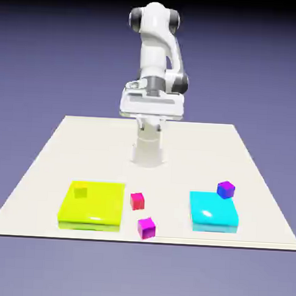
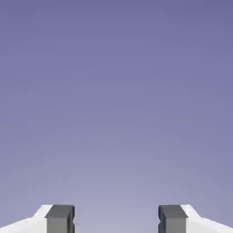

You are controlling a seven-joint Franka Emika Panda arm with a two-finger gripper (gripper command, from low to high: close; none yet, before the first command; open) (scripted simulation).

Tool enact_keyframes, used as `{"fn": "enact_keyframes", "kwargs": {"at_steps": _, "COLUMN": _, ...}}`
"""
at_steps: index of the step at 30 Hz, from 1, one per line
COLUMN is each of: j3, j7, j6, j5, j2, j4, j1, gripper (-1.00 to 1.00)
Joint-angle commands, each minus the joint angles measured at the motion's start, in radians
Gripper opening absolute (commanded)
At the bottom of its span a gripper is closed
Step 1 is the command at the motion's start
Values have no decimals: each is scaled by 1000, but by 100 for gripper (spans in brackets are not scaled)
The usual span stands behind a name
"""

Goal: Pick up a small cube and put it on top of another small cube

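Jaws of the gripper (image 2: 116,219) stood open, their grey fingertips (image 2: 59,223) well apart, and we saw only the blue-violet backdrop (image 2: 116,109) between them. We found the crimson-red cube (image 1: 137,201) below the jaws and well out in front, on the near part of the table. It sat flat, one face up, its near face turned slightly off square to the table's front edge; being equal-sided, it gave us no long axis to record.

We noted the magenta-pink cube (image 1: 147,228) beyond it from the jaws, turned on its base. To the exterior view's left of the jaws' line lay the yellow block (image 1: 92,210); to the right, the cyan block (image 1: 213,212), with the purple-blue cube (image 1: 226,190) at its far right corner, on or behind it, we could not tell. We recorded the surface, a smooth, cream-coloured table (image 1: 193,153), reaching out from beneath the jaws, and the room, plain blue-violet, darkening upward.
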Motion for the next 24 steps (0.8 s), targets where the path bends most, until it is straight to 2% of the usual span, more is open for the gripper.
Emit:
{"fn": "enact_keyframes", "kwargs": {"at_steps": 1, "j3": 19, "j7": -5, "j6": -31, "j5": -44, "j2": 26, "j4": 3, "j1": -9, "gripper": 0}}
{"fn": "enact_keyframes", "kwargs": {"at_steps": 24, "j3": 467, "j7": -127, "j6": -748, "j5": -1044, "j2": 627, "j4": 81, "j1": -221, "gripper": 0}}
